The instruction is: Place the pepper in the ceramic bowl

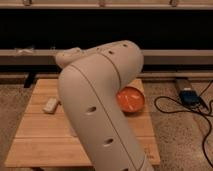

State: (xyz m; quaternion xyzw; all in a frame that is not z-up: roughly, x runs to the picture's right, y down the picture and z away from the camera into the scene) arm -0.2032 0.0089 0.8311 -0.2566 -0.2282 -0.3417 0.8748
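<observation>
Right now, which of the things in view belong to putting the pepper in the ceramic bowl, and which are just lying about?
Job: ceramic bowl on the wooden table, right of the robot arm. Pepper and gripper are not in view.
Lying about: pale rectangular block on the table's left side; blue device and cables on the floor to the right.

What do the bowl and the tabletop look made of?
The ceramic bowl: probably glazed ceramic, with a glossy orange-red sheen. The table: looks like pale wood, matte, with plank seams visible. The gripper is out of view, hidden behind the arm.
</observation>
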